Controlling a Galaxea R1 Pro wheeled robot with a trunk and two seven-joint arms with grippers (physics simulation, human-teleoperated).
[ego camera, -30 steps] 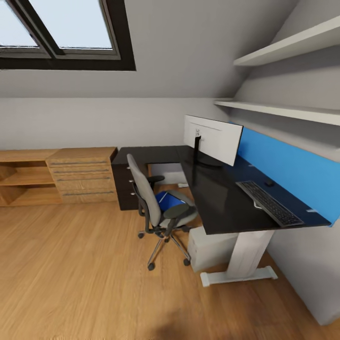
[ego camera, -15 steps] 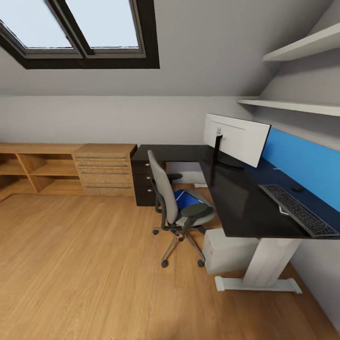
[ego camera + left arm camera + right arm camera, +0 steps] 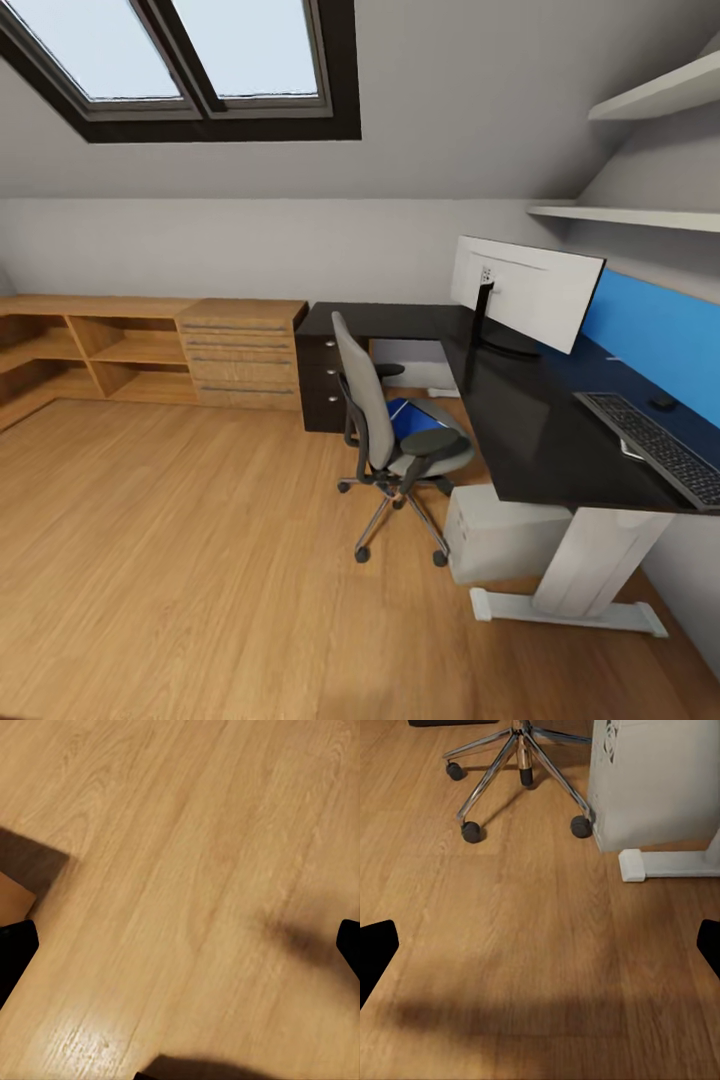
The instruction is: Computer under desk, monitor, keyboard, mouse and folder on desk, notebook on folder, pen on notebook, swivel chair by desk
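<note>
The desk (image 3: 520,420) runs along the right wall, its glossy black top carrying the monitor (image 3: 525,292), the keyboard (image 3: 655,447) and the small black mouse (image 3: 662,403). A small pale item lies against the keyboard, too small to name. The swivel chair (image 3: 375,410) stands in front of the desk with the blue folder (image 3: 410,417) on its seat. The white computer (image 3: 505,535) stands under the desk, and shows as the computer (image 3: 656,780) beside the chair's chrome base (image 3: 514,761). My left gripper (image 3: 180,945) and right gripper (image 3: 540,945) hang open over bare wood floor.
A light wood dresser (image 3: 240,352) and open wood shelving (image 3: 90,350) line the back wall left of the desk's black drawer unit (image 3: 322,385). White wall shelves (image 3: 640,212) hang above the desk. The desk's white foot (image 3: 660,862) lies on the floor.
The whole head picture has shifted, so the camera has moved: desk and chair now sit further right, and more wood shelving shows at the left. No object has moved.
</note>
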